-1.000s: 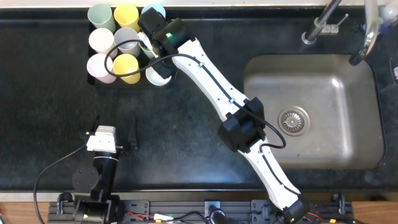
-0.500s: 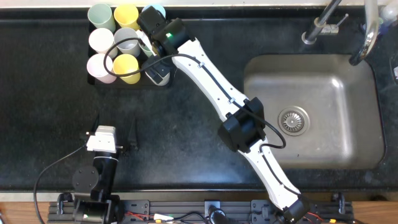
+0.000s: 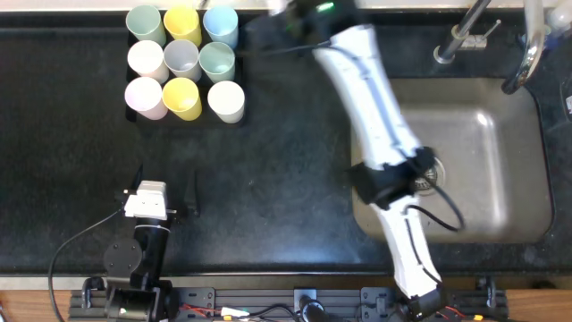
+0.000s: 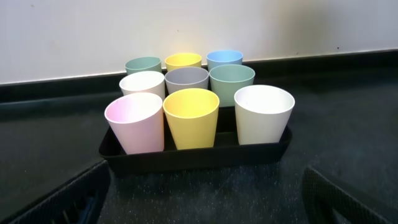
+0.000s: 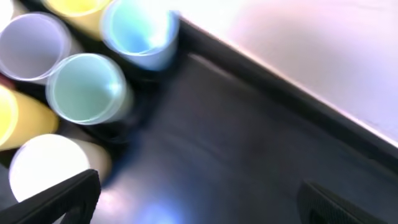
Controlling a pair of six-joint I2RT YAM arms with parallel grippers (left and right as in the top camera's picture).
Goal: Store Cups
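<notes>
A black tray (image 4: 193,158) at the counter's back left holds nine cups in three rows. The front row is a pink cup (image 3: 144,95), a yellow cup (image 3: 181,97) and a white cup (image 3: 226,100). A teal cup (image 3: 217,61) stands upright in the middle row beside a grey cup (image 3: 182,57), with a blue cup (image 3: 221,20) behind it. My right gripper (image 3: 268,22) hangs lifted just right of the tray, open and empty; its wrist view looks down on the blue cup (image 5: 137,28) and the teal cup (image 5: 87,87). My left gripper (image 3: 166,190) rests open in front of the tray, facing the front yellow cup.
A steel sink (image 3: 447,161) is set into the black counter at the right, with a faucet (image 3: 465,36) behind it. A pale wall (image 4: 199,25) runs close behind the tray. Bare counter (image 3: 268,179) lies between tray and sink.
My right arm has pulled off the tray, lifting and swinging right. The teal cup it was covering now stands free in the middle row. The left arm has not moved.
</notes>
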